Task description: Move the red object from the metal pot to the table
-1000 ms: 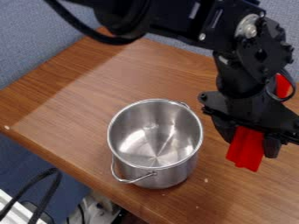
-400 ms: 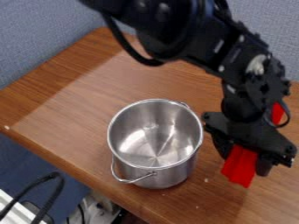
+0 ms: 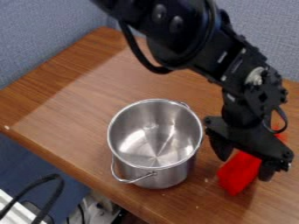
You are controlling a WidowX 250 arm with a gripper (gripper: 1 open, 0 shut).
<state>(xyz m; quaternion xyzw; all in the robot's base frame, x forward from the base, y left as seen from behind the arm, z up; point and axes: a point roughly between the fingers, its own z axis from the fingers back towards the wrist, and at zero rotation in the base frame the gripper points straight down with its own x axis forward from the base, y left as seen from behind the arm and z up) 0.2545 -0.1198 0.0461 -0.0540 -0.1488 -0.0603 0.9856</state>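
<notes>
The red object (image 3: 239, 175) lies on the table (image 3: 82, 87), just right of the metal pot (image 3: 152, 166) and near the table's front edge. My gripper (image 3: 247, 162) points steeply down over it. Its black fingers (image 3: 219, 147) are spread to either side of the block, and the jaws look open. The pot is upright and its shiny inside shows nothing in it. A loop handle hangs at its front.
The black arm (image 3: 187, 39) reaches in from the top of the view over the table's right half. The table's front edge runs diagonally just below the pot. Dark cables (image 3: 35, 201) lie on the floor at lower left.
The gripper has come down with the red object, which now rests on the table beside the pot. The fingers have spread apart from it.
</notes>
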